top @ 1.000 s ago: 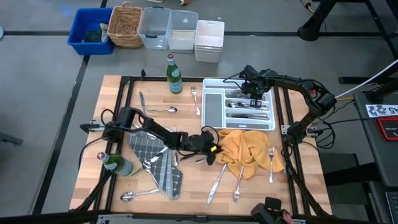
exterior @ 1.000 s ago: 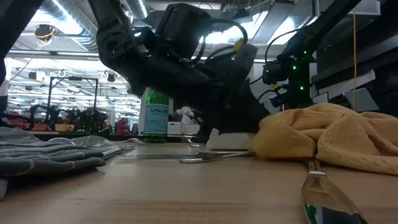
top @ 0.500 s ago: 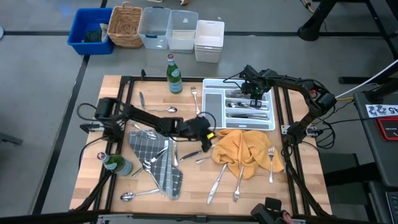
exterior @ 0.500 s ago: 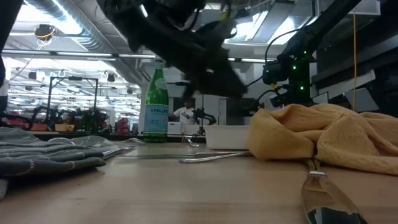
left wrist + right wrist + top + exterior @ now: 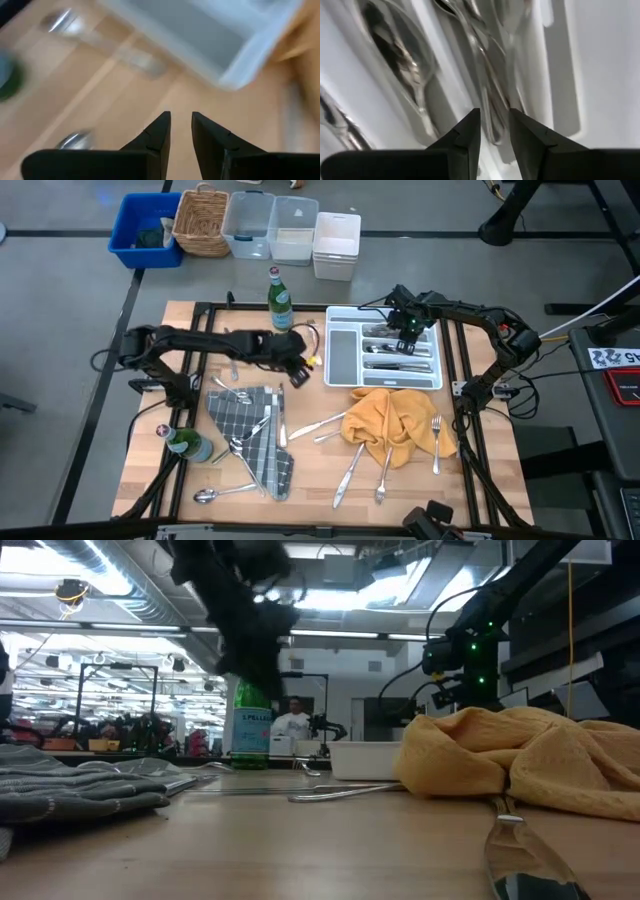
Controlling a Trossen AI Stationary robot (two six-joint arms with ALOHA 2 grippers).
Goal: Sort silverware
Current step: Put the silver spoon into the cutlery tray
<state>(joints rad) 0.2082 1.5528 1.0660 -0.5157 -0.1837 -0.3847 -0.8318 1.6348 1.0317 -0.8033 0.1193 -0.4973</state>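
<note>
Silverware lies scattered on the wooden table: a spoon (image 5: 262, 358), a fork (image 5: 315, 340), pieces on the grey cloth (image 5: 245, 438), two pieces (image 5: 320, 425) left of the yellow cloth, and forks (image 5: 383, 475) at its near side. More silverware (image 5: 398, 356) fills the white tray (image 5: 345, 352). My left gripper (image 5: 298, 370) hangs in the air left of the tray, narrowly open with nothing between its fingers (image 5: 181, 125). My right gripper (image 5: 408, 330) points down into the tray, slightly open just over the silverware handles (image 5: 490, 90). Whether it touches them I cannot tell.
A green bottle (image 5: 280, 298) stands at the far edge and another (image 5: 188, 445) at the near left. The yellow cloth (image 5: 395, 420) lies in front of the tray and the grey chequered cloth (image 5: 250, 435) left of centre. Bins and a basket (image 5: 200, 222) stand beyond the table.
My left gripper has risen from the yellow cloth's left edge and gone toward the table's far left. It now hangs beside the tray's left side. The two pieces of silverware that it stood over now show on the table.
</note>
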